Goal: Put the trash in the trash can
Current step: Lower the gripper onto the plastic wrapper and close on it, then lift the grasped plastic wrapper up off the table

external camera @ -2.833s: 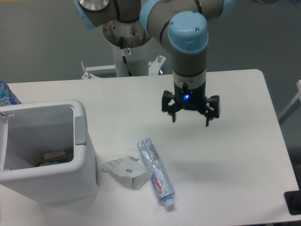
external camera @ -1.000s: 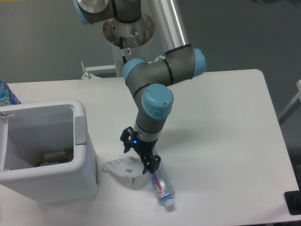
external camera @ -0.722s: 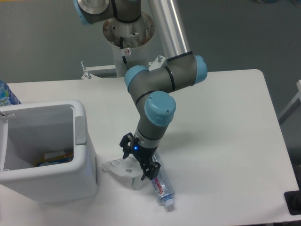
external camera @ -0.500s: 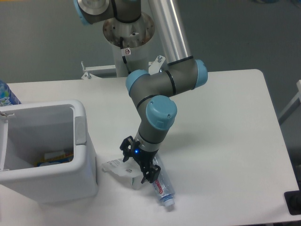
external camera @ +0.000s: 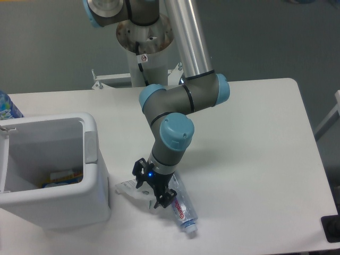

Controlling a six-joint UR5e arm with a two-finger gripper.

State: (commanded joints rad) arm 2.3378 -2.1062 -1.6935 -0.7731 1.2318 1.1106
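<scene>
Near the front edge of the table (external camera: 255, 133), I see the crushed clear bottle (external camera: 182, 207) lying on its side, its purple-red label facing up and its pale cap pointing toward the front edge. Its upper end is hidden under my gripper (external camera: 152, 187). Touching the bottle on the left is the flattened white carton (external camera: 129, 187), lying flat on the tabletop; part of it is also covered by the gripper.

My gripper is down low over the spot where carton and bottle meet, tilted, with a small blue light glowing on its body. I can make out the two black fingers spread to either side, one over the carton side and one at the bottle side, so the pincer reads as apart, but from this angle I cannot tell whether either finger is touching the trash or the table. Above it, the arm (external camera: 180, 101) folds back on itself, grey links with light blue joint caps, rising to a silver tube that leads to the base behind the table.

To the left of the carton, just beside it, stands the trash can (external camera: 90, 175), a big white rectangular bin with a rounded rim and a grey-white tab on the side facing the carton. Inside it I see something yellow and blue at the bottom, too small to identify. At the far left edge of the view, behind the bin, a blue-patterned bottle (external camera: 7, 106) peeks in.
</scene>
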